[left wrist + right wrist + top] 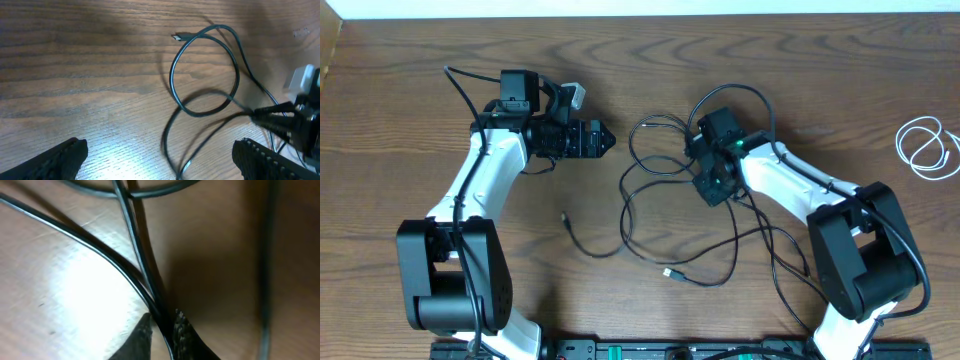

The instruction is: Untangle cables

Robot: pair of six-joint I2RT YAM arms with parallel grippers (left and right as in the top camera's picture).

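The long black cable lies in tangled loops at the table's middle, with one plug toward the front. My right gripper points down into the tangle's right side. In the right wrist view its fingertips are shut on black strands that cross just ahead of them. My left gripper hovers left of the loops, open. In its wrist view the wide-apart fingers frame a round loop ending in a small plug. The white cable is coiled alone at the far right.
A loose black end rests left of the tangle. The right arm's own thicker wires trail near the front right. The right arm's gripper shows at the right edge of the left wrist view.
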